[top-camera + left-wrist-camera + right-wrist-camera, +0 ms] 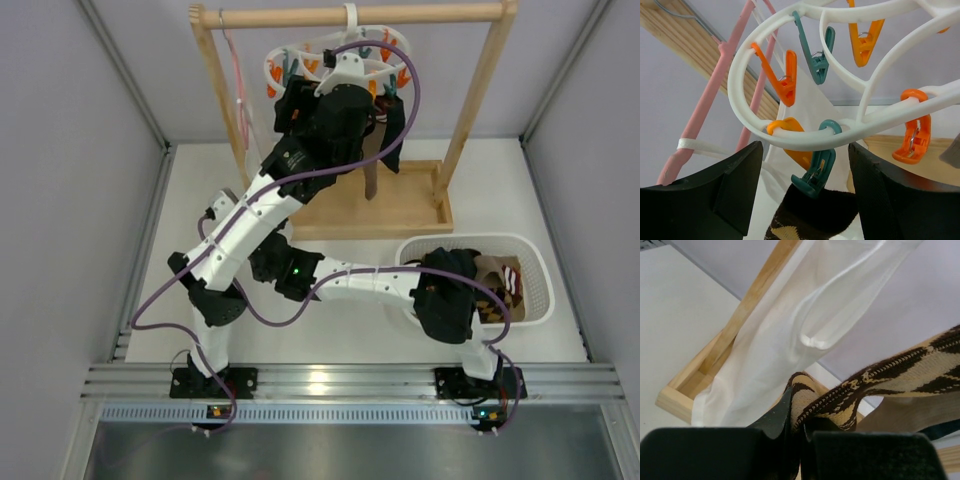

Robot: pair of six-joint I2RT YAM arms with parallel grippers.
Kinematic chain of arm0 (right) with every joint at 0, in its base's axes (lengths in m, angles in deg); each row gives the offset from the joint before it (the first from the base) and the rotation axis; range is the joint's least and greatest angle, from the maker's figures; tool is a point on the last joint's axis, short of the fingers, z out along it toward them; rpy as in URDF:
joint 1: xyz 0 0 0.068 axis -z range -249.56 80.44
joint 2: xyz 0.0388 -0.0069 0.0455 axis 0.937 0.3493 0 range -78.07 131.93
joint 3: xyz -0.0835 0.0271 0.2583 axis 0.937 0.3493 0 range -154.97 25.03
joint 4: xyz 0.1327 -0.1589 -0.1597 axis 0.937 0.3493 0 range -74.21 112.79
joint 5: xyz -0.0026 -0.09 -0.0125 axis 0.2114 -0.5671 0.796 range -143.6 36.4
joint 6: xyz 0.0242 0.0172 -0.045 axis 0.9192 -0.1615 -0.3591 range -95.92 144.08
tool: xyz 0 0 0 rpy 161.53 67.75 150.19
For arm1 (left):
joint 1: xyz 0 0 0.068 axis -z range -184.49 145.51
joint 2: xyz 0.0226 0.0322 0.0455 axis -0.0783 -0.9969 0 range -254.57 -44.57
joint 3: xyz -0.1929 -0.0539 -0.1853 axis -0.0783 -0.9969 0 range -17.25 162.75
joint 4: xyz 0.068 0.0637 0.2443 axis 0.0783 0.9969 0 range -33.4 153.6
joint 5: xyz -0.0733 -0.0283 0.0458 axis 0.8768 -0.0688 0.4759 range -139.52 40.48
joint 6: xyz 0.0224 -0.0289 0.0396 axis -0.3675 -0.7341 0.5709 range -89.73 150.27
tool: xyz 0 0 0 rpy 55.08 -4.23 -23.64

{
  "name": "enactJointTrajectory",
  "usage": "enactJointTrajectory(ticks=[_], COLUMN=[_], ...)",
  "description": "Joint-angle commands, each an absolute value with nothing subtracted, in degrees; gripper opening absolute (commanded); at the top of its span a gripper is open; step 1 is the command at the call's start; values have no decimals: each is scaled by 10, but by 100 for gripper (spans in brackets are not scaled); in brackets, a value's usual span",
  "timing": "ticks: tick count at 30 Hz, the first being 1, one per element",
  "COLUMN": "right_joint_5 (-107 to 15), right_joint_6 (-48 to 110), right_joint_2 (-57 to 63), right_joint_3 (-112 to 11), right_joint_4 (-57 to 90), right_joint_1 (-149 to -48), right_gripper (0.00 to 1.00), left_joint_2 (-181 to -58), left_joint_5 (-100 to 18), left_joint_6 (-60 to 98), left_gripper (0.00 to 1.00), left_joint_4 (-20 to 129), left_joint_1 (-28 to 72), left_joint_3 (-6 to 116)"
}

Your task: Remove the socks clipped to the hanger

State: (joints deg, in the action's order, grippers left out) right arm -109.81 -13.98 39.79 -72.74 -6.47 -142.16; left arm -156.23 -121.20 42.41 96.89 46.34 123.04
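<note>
Left gripper [805,162] stands with its jaws parted, one finger on either side of a teal clothespin [816,172] on the white hanger [733,90], with no contact visible. That pin grips the dark cuff of a brown diamond sock [812,222] hanging below the loop. Right gripper [799,412] is clenched on a brown-and-cream patterned sock [900,372], pinched between its fingertips, and the top view places that gripper below the left one, near the wooden base under the hanger.
</note>
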Motion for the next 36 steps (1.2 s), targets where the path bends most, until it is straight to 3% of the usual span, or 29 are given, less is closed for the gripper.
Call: enactJointTrajectory(ticks=[1,7,18,25,28,31,36], right_joint_5=[-1070,-1063,-1055,-1047,-1044,-1043,-1043], right_joint_6=[-180,-185,-178,-170,-165,-161,-156], right_joint_2=[427,431,414,407,403,398,388], right_joint_3=[-778,-785,-765,-760,-753,-740,-717], right_joint_4=[-50,-55,-58,-55,-55,-62,-69], right_joint_1=[-1454,-1454,-1452,-1452,-1452,-1452,-1452], right_gripper=[0,0,0,0,0,0,0], left_joint_2=[-1573,-1580,-1595,-1602,-1602,-1603,-1609], left_joint_5=[-1228,-1230,-1235,-1224,-1219,-1213,-1205], left_joint_6=[439,440,442,437,438,436,435], left_gripper=[73,72,56,52,46,34,27], left_joint_4=[954,954,954,954,954,953,953], left_joint_1=[475,478,474,460,457,455,453], left_joint_3=[1250,1252,1258,1257,1259,1263,1269])
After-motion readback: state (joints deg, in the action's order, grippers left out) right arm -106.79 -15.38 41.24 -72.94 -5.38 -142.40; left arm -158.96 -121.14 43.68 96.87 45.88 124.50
